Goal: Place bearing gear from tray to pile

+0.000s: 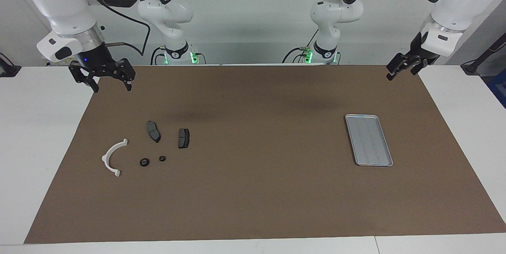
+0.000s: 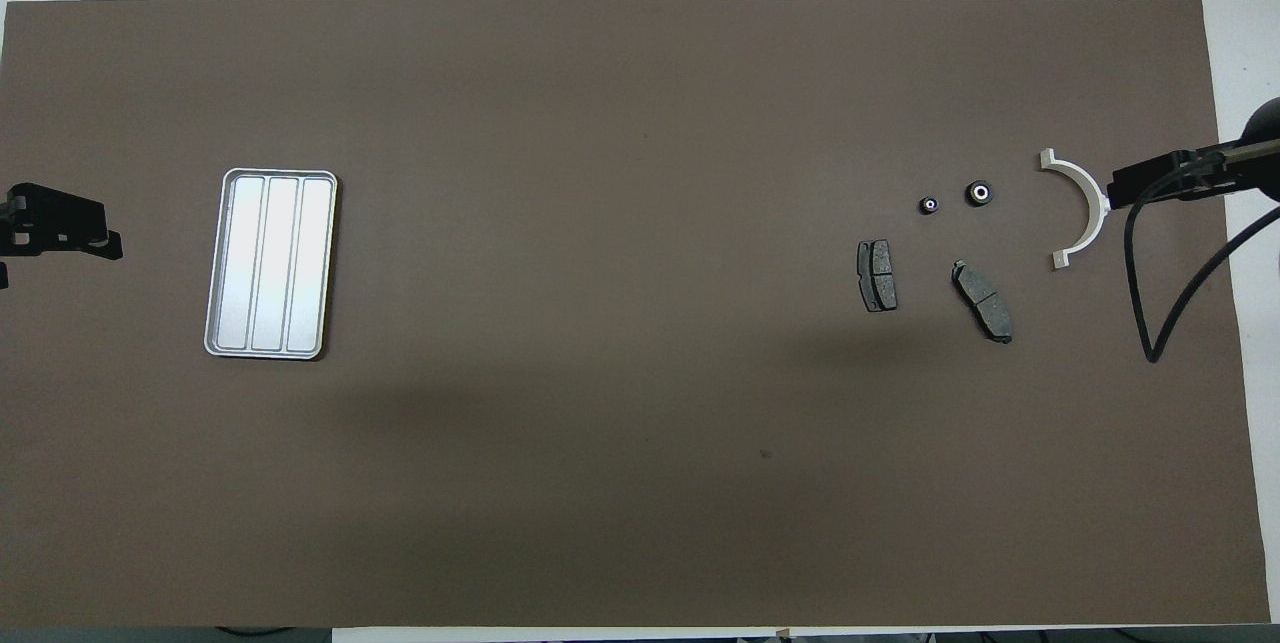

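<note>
Tray bare, both bearing gears lying with the pile, both arms waiting raised at the table's ends.

The silver tray (image 1: pixel 369 140) sits on the brown mat (image 1: pixel 253 190) toward the left arm's end with nothing on its ridged floor. Toward the right arm's end lie the white half-ring bracket (image 1: pixel 112 158), two dark brake pads (image 1: pixel 153 131) (image 1: pixel 184 138), and, farther from the robots than the pads, the larger bearing gear (image 1: pixel 144 162) and the smaller bearing gear (image 1: pixel 162 158), side by side but apart, beside the bracket. Nothing lies between the tray and these parts. The right gripper (image 1: pixel 112 83) hangs over the mat's edge with fingers spread and holding nothing, well apart from the gears. The left gripper (image 1: pixel 402 68) hangs over the mat's edge near the tray, released and holding nothing.
</note>
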You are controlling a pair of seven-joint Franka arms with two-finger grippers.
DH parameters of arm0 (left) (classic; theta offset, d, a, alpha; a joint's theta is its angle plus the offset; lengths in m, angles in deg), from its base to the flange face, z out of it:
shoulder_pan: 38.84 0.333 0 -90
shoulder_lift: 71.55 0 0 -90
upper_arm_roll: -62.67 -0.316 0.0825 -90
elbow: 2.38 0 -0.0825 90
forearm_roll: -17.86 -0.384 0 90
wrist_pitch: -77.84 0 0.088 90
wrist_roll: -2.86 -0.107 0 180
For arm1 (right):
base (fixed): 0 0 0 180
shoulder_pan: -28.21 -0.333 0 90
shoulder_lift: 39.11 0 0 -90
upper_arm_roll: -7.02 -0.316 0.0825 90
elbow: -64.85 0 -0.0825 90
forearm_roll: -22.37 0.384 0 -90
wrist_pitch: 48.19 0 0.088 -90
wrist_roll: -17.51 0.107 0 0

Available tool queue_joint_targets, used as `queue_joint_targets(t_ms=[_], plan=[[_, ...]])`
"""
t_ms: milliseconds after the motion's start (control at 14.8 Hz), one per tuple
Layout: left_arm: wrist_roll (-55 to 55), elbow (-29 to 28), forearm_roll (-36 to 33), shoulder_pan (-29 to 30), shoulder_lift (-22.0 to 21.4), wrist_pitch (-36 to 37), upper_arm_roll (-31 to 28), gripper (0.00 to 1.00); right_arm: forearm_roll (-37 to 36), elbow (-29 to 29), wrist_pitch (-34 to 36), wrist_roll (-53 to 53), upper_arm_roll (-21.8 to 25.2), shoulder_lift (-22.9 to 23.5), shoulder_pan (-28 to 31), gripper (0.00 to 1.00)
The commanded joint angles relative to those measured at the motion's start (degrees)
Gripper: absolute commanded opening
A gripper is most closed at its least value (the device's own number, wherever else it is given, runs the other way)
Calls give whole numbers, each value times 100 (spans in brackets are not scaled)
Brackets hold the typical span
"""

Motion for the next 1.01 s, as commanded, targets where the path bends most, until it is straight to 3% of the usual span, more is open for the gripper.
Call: queue_joint_targets(t_ms=[0,337,539,741,943], plan=[[-66,-28,90,5,-53,59,-12,100,-4,122,-71,255,-107,-100,21,100],[-58,-28,90,-4,-53,59,-12,100,-22,-80,26,211,-142,-188,-111,100],[-66,-28,90,-4,-53,59,-12,100,-30,86,104,176,15,-399,-277,100],[-58,-28,90,5,-53,59,-12,100,-30,780,-113,106,394,-776,-428,100],[-66,-28,90,-4,-53,59,-12,100,-13,711,-97,124,412,-760,-428,100]])
